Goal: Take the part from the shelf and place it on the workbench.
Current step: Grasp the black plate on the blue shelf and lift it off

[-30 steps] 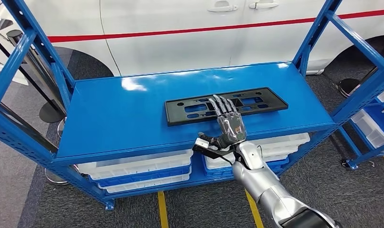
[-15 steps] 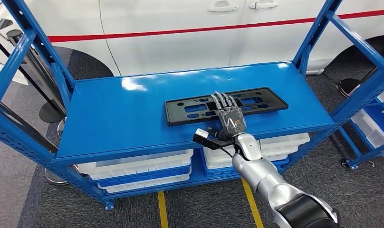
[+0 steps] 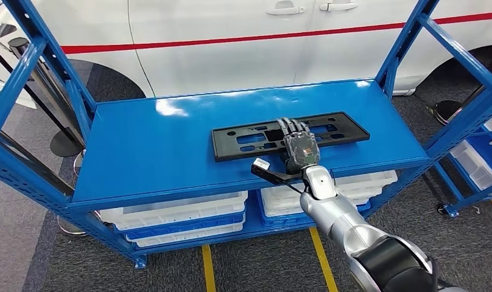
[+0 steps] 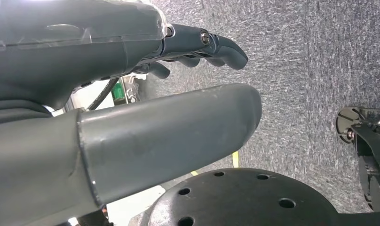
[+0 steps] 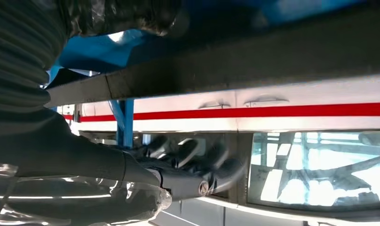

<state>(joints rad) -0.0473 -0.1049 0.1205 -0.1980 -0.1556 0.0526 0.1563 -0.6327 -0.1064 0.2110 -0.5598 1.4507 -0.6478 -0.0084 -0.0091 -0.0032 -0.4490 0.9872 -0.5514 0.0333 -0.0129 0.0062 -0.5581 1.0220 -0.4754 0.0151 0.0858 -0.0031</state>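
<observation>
The part, a flat black plate with several cut-outs, lies on the blue shelf top. My right hand reaches over the plate's near edge at its middle, palm down, with the fingers bent down onto it. In the right wrist view the plate's edge runs as a dark band, and the curled fingers stand just off it with a gap between. The plate is tilted, its near edge raised off the shelf. My left hand hangs over the grey floor, its fingers apart and holding nothing.
Blue uprights frame the shelf at both ends. White and blue bins fill the level below. A white car with a red stripe stands close behind. More blue racking is at the right.
My right hand has slid further onto the plate. Its fingers, stretched flat before, now bend down over it. The plate has not moved.
</observation>
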